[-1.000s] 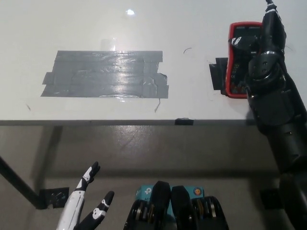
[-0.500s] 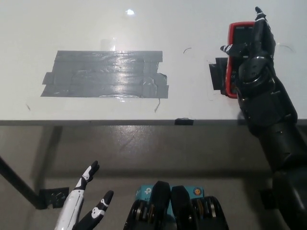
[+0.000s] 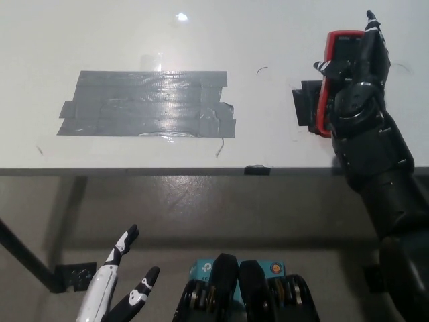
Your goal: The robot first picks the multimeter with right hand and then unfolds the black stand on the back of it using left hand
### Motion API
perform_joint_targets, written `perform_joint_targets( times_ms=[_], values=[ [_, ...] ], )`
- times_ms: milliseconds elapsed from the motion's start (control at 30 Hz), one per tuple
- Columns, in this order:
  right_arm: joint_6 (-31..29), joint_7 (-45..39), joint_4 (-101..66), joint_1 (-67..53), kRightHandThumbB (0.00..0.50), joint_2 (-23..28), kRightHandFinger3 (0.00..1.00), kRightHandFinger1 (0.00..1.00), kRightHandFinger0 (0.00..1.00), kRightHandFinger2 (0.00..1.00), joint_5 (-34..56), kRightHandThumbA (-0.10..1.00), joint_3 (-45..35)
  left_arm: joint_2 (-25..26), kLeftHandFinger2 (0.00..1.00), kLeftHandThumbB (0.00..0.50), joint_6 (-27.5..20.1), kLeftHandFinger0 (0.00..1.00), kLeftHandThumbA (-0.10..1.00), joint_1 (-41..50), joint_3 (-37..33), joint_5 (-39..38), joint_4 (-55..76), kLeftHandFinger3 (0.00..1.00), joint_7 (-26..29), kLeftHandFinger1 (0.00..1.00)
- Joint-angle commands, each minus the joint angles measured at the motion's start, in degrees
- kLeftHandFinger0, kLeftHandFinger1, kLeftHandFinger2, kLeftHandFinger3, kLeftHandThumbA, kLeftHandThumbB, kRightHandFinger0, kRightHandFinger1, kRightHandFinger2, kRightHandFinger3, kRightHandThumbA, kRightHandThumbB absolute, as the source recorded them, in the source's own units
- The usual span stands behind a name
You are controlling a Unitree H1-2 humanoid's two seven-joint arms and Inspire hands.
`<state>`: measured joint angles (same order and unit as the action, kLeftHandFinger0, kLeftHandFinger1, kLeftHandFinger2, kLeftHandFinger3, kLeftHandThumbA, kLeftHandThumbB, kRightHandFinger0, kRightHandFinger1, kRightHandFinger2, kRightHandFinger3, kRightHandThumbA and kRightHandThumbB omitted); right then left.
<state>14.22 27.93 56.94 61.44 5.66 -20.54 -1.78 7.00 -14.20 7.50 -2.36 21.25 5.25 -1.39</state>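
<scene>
Multimeter (image 3: 335,67), red rubbery casing, rectangular, black robot hand (image 3: 358,80)

The red-cased multimeter (image 3: 333,74) lies at the white table's far right, partly hidden.

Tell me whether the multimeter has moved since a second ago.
Yes. The multimeter, under the right hand, has tipped and shifted slightly right, away from the grey tape patch. The black marker stays put.

We see a multimeter (image 3: 335,74) at the surface's (image 3: 201,33) right, seemingly under the right hand (image 3: 358,80); a tape patch (image 3: 147,104) lies left.
</scene>
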Motion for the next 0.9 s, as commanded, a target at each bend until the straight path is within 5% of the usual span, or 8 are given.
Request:
perform_joint_targets(
  times_ms=[0,433,533,567,600,667,733,867],
  values=[
    [-1.85,2.64,-0.09,3.1,0.476,-0.51,1.0,1.0,1.0,1.0,1.5,1.0,-0.15,0.65,1.0,0.081,-1.49,1.0,0.81,-0.51,0.07,0.17,1.1,1.0,1.4,1.0],
    [-4.82,7.25,2.63,4.01,0.441,-1.37,1.0,1.0,1.0,1.0,2.99,0.82,-0.79,0.7,1.0,0.082,-1.71,1.0,0.81,-0.89,0.09,0.36,1.08,1.0,1.53,1.0],
    [-4.36,9.32,5.39,5.44,0.365,-1.28,0.87,0.5,0.42,0.66,3.28,0.42,-1.1,0.78,1.0,0.081,-1.29,1.0,0.82,-1.18,0.18,0.35,1.48,1.0,1.37,1.0],
    [-3.92,8.12,5.33,5.43,0.324,-1.45,0.49,0.25,0.21,0.3,5.49,0.22,-2.81,0.87,1.0,0.081,-1.44,1.0,0.82,-1.41,0.2,0.49,1.28,1.0,1.45,1.0],
    [-3.8,7.69,5.39,5.45,0.311,-1.49,0.42,0.18,0.14,0.25,6.12,0.16,-3.31,0.87,1.0,0.082,-1.45,1.0,0.82,-1.45,0.21,0.5,1.26,1.0,1.47,1.0],
    [-3.43,4.91,4.73,4.48,0.302,-1.81,0.27,0.45,0.45,0.4,8.97,0.03,-5.83,0.81,1.0,0.078,-1.53,1.0,0.83,-1.44,0.31,0.32,1.27,1.0,1.55,1.0],
    [-4.91,5.22,5.98,3.91,0.31,-1.99,0.21,0.18,0.15,0.21,8.74,-0.03,-5.97,0.96,1.0,0.075,-1.46,1.0,0.83,-1.81,0.41,0.36,1.42,1.0,1.53,1.0],
    [-6.39,5.26,7.31,3.06,0.304,-2.01,0.21,0.15,0.1,0.18,8.83,-0.03,-5.36,0.9,1.0,0.085,-1.65,1.0,0.84,-2.01,0.46,-0.05,1.32,1.0,1.56,1.0]
  ],
)
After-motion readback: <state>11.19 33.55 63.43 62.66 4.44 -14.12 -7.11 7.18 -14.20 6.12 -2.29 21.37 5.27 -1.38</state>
